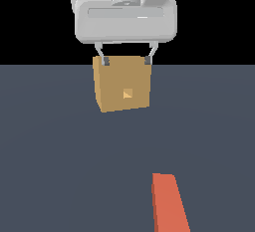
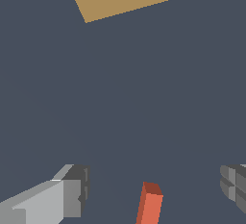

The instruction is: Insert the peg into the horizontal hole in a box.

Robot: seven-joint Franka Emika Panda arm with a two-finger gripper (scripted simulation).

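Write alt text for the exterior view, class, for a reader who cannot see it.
A tan box with a small square hole in its facing side sits on a dark grey floor, with the robot's open claw hanging at its top edge, holding nothing. The orange-red end of the peg lies on the floor nearer the camera, cut off by the frame's lower edge.

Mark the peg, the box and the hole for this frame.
peg (image 1: 169, 203): exterior view, middle of its visible orange-red top face.
box (image 1: 112, 84): exterior view, tan front face beside the opening.
hole (image 1: 127, 94): exterior view, centre of the small square opening.
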